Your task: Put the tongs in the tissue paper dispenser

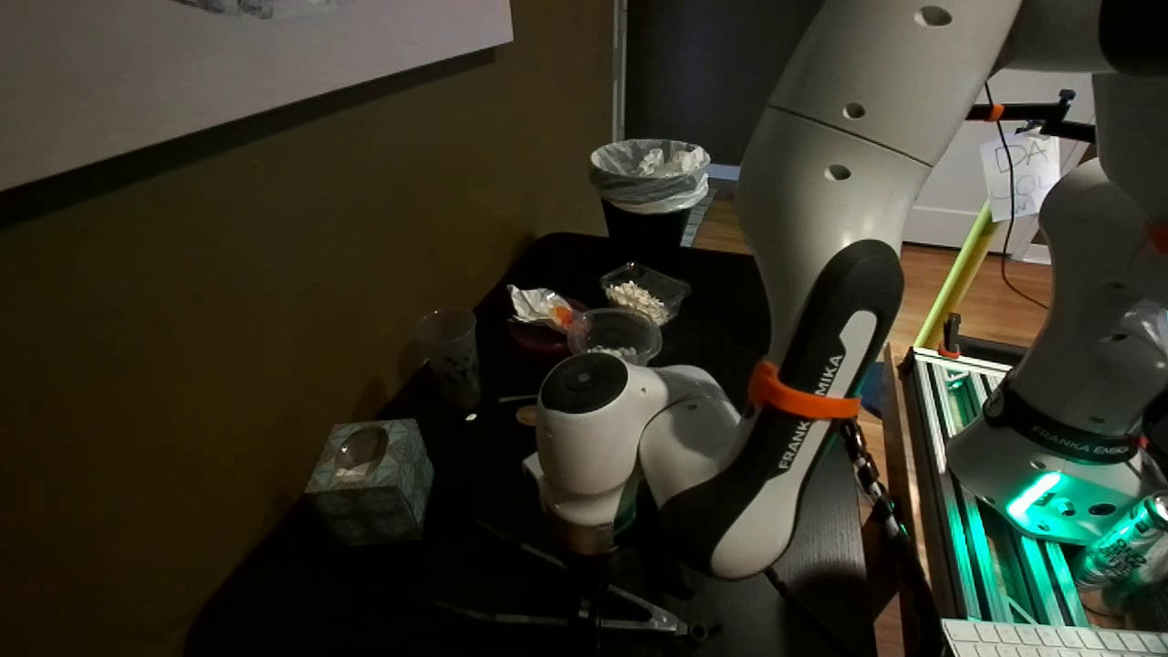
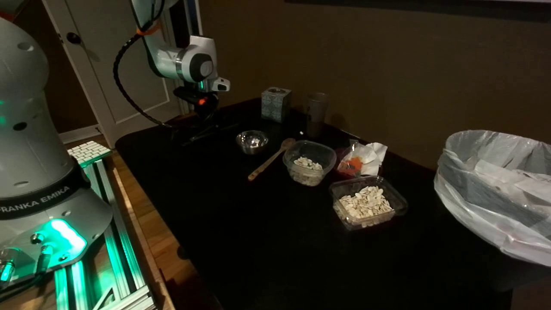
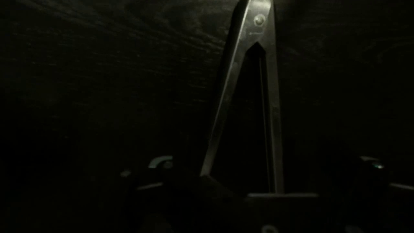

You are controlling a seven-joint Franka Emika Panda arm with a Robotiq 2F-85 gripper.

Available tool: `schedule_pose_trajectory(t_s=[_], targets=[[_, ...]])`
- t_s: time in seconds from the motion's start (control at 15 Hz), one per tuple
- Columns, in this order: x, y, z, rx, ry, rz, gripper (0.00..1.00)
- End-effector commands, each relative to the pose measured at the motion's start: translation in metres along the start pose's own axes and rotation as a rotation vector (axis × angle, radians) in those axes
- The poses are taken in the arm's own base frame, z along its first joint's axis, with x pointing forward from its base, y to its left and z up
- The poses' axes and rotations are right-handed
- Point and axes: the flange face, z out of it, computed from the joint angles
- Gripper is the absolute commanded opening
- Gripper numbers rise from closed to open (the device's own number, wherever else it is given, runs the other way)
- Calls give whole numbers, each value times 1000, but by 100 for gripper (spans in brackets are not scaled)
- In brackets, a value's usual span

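The metal tongs (image 1: 652,619) lie spread on the dark table, with the joined end toward the robot's side. They also show dimly in an exterior view (image 2: 198,138) and, with the joined end at the top, in the wrist view (image 3: 259,32). My gripper (image 1: 591,589) is low over the tongs in both exterior views. In the wrist view its finger parts (image 3: 265,168) stand wide apart, with the tongs' arms between them. The fingertips are very dark there. The patterned tissue box (image 1: 370,484) (image 2: 275,104) stands by the wall, its top opening visible; it also shows beyond the gripper.
A steel bowl (image 2: 252,143), a wooden spoon (image 2: 271,160), a tall clear cup (image 2: 316,114) and two clear containers of pale pieces (image 2: 309,165) (image 2: 366,204) are on the table. A crumpled wrapper (image 2: 366,159) lies near them. A lined bin (image 1: 650,178) stands beyond the table.
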Motion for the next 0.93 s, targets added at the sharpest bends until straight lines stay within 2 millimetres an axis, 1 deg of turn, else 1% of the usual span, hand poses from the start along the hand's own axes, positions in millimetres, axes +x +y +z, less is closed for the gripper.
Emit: schedule_pose_trajectory(t_s=[0.0, 0.27, 0.33, 0.4, 0.47, 0.53, 0.67, 0.8, 0.87], targets=[[10, -5, 21, -6, -5, -29, 100], [16, -6, 31, -9, 1, -32, 99], [17, -6, 33, -12, 2, -32, 74], [18, -6, 35, -15, 3, -31, 74], [19, -6, 35, -17, 5, -32, 70], [19, -6, 36, -18, 8, -32, 60], [20, -5, 33, -22, 15, -33, 44], [20, -9, 29, -20, 25, -40, 32], [19, -12, 26, -18, 28, -45, 24]])
